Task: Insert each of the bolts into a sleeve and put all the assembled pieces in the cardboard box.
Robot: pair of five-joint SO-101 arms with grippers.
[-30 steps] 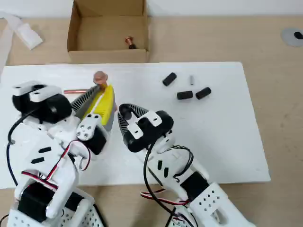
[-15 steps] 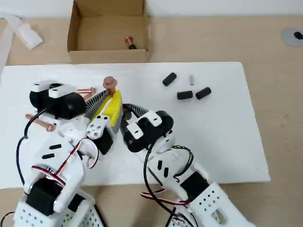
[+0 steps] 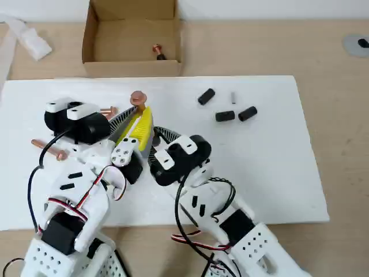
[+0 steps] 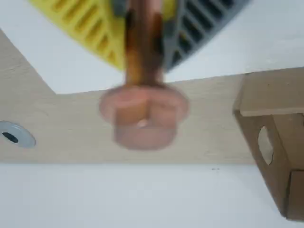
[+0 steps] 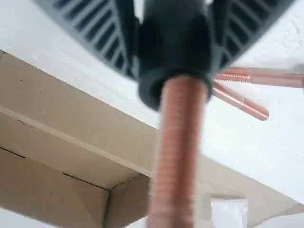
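Note:
My left gripper (image 3: 136,113), with one yellow and one grey finger, is shut on a copper bolt (image 4: 142,116) whose hex head (image 3: 138,98) points toward the cardboard box (image 3: 132,40). My right gripper (image 3: 154,134) is shut on a black sleeve (image 5: 173,52). The bolt's threaded shaft (image 5: 175,161) enters the sleeve's open end. In the wrist views, my left gripper (image 4: 142,28) and my right gripper (image 5: 173,38) each clamp their part. One assembled piece (image 3: 158,52) lies in the box. Three loose sleeves (image 3: 225,116) lie on the white mat to the right.
Loose bolts lie on the white mat (image 3: 277,173): one (image 3: 106,111) beside the left arm, another (image 3: 49,150) farther left. Two bolts (image 5: 242,102) appear behind the sleeve in the right wrist view. A small grey pin (image 3: 233,97) lies among the sleeves.
The left arm has swung to the right with the bolt, bringing it up to the right gripper's sleeve. Loose bolts on the mat's left came into sight. The right arm barely moved.

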